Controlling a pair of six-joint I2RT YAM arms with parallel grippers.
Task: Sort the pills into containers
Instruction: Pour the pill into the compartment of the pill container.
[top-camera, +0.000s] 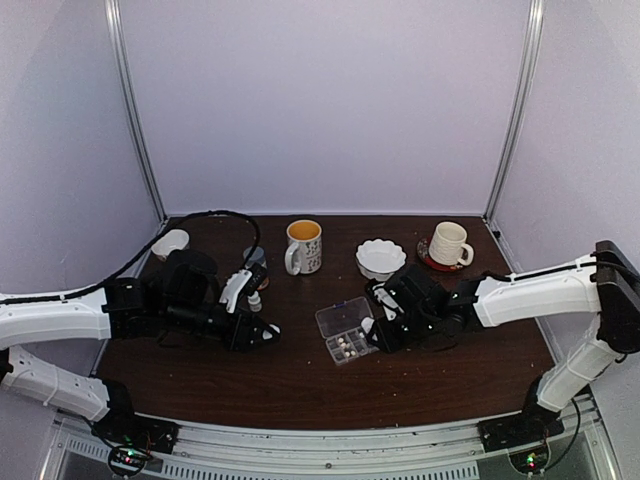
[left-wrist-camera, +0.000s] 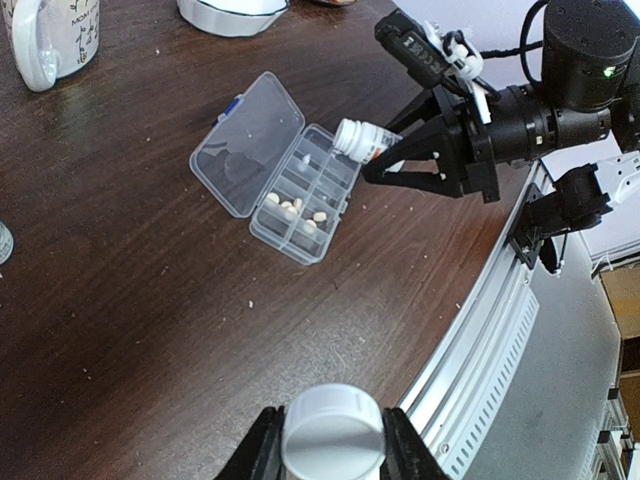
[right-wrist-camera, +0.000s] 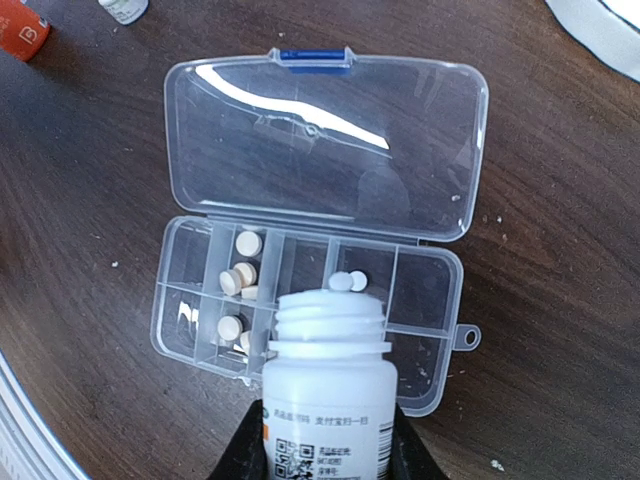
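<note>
Right fingers (right-wrist-camera: 248, 455) are clamped on a white bottle (right-wrist-camera: 325, 400). It is uncapped and tipped, w/ its mouth over the pill box (right-wrist-camera: 320, 130), whose lid lies flung open. Left fingers (left-wrist-camera: 262, 455) pinch a white cap (left-wrist-camera: 332, 435), prob. that bottle's. They hold it off to one side of the pill box, apart from it and above the tabletop (left-wrist-camera: 120, 330).

The sorting looks partway done. Pills (right-wrist-camera: 248, 242) sit in approx. three of the compartments (right-wrist-camera: 425, 285):
- A few lie in a hinge-row cell toward the end away from the box's side tab.
- A couple more lie in the cell just beside it in the other row.
- Two lie right at the bottle's mouth in a mid cell.

The end cells on both sides of the box look empty. The cells under the bottle are hidden, so their fill can't be read.

As for what's left, the bottle's contents aren't visible, so the remaining count is unknown. Judging by the bare cells, more dispensing is due, esp. into the tab-end cells. Pale specks dot the tabletop near the box, but they are too small to tell pills from crumbs.
</note>
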